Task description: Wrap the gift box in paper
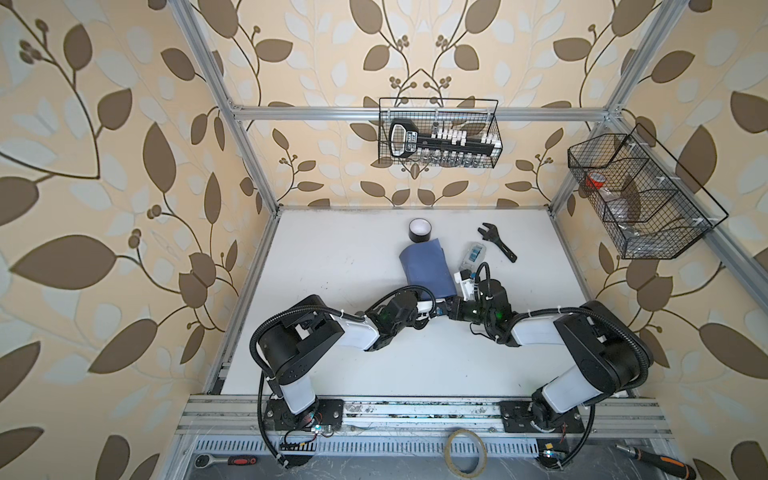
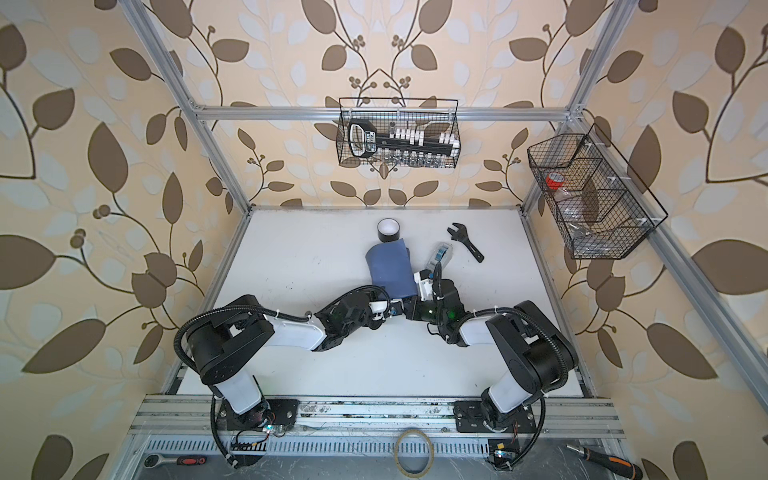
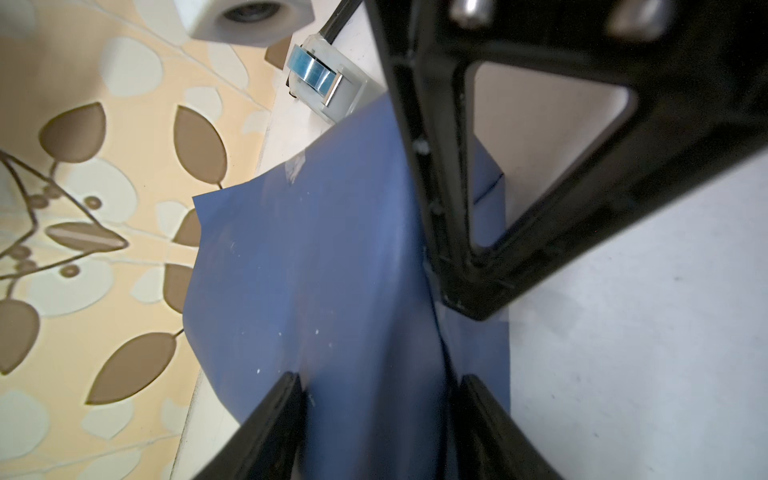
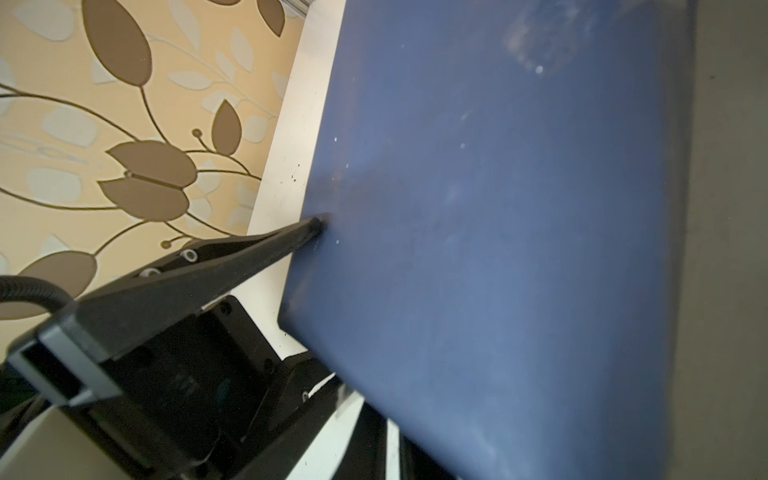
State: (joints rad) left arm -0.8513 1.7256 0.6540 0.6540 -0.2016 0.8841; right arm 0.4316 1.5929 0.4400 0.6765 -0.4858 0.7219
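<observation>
**Top views:** the paper, slate-blue face outward, lies folded into a tube-like bundle at the middle of the white table. Its far end is against or just beside a black tape roll. A clear tape dispenser and an adjustable wrench lie to the right. The gift box does not show and is judged to sit inside the bundle. The left gripper and right gripper meet at the bundle's near end, almost touching. **Left wrist view:** the left gripper has its jaws spread to either side of the bundle and pressed against the paper, clamping it. One finger of the right gripper lies on the fold along the bundle's right edge; its mate is hidden, so whether that pair pinches the sheet cannot be told. **Right wrist view:** the paper fills most of the frame, blurred, and a black finger, apparently the left arm's, touches its edge. **Step in hand, as judged:** closing the near end. **Good practice:** hold the left clamp firm so the box cannot slide, draw the flap taut and flat before creasing, and keep the overlap closed until tape is applied.
</observation>
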